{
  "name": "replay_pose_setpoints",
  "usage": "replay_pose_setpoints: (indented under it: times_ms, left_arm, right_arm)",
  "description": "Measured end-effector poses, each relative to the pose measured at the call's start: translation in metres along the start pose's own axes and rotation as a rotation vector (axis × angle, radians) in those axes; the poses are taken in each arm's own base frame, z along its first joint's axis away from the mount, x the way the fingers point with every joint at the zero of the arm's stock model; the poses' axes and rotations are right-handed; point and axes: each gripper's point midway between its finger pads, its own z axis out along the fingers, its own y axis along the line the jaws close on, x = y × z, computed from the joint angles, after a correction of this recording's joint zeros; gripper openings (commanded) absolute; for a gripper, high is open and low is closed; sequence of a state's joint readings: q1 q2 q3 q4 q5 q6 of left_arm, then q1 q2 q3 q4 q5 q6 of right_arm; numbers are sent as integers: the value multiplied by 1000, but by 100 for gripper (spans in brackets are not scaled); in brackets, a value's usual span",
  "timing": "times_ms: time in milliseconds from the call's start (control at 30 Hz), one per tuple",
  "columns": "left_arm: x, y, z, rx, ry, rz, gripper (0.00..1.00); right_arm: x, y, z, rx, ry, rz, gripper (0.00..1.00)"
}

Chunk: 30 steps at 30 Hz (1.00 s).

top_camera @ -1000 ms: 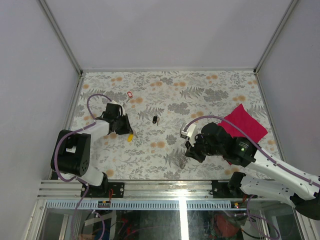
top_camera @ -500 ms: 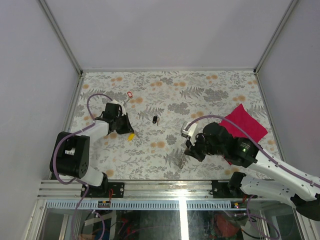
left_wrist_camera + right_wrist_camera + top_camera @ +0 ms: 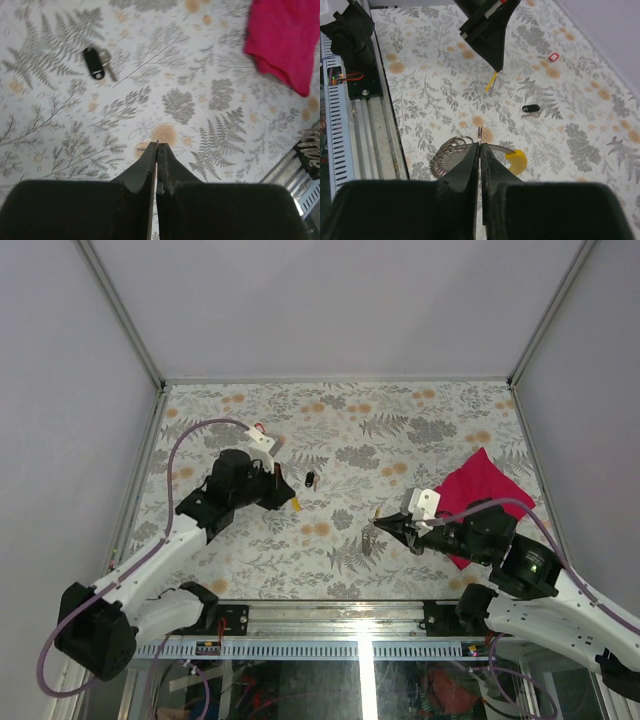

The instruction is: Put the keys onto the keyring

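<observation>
The worktop (image 3: 340, 430) is white, printed with grey ferns and orange blossoms. The cloth (image 3: 487, 490) is plain magenta. There is a black-headed key (image 3: 93, 63), a red-headed key (image 3: 261, 427) and a yellow-headed key (image 3: 491, 81). The keyring (image 3: 447, 150) is silvery, and its tag (image 3: 516, 160) is yellow.

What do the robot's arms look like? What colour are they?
The left arm and right arm have white links and chunky black joints. A thin purple cable loops along each. The left tool and right tool are black, each two flat fingers narrowing to a point.
</observation>
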State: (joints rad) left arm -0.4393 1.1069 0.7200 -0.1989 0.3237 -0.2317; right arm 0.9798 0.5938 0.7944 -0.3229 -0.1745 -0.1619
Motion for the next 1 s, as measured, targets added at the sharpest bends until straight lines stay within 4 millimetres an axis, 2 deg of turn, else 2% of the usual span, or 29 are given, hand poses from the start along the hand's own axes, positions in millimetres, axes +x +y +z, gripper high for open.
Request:
replay_pose_setpoints:
  times_ms: [100, 333, 533, 667, 867, 1000]
  left_arm:
    - [-10, -31, -16, 69, -59, 96, 0]
    - [-27, -82, -50, 211, -142, 263, 0]
    - [-60, -138, -91, 400, -257, 413, 0]
    - [-72, -169, -117, 529, -302, 499, 0]
    - [-83, -207, -154, 721, -350, 609, 0]
    - [-79, -218, -167, 804, -350, 643, 0]
  right_arm:
    - [-10, -1, -1, -6, -36, -62, 0]
    - [-22, 7, -3, -72, -78, -144, 0]
    - [-50, 23, -7, -168, -171, -165, 0]
    - [-67, 35, -6, -238, -232, -150, 0]
    - [-87, 48, -2, -320, -307, -102, 0]
    - [-104, 56, -3, -373, -370, -71, 0]
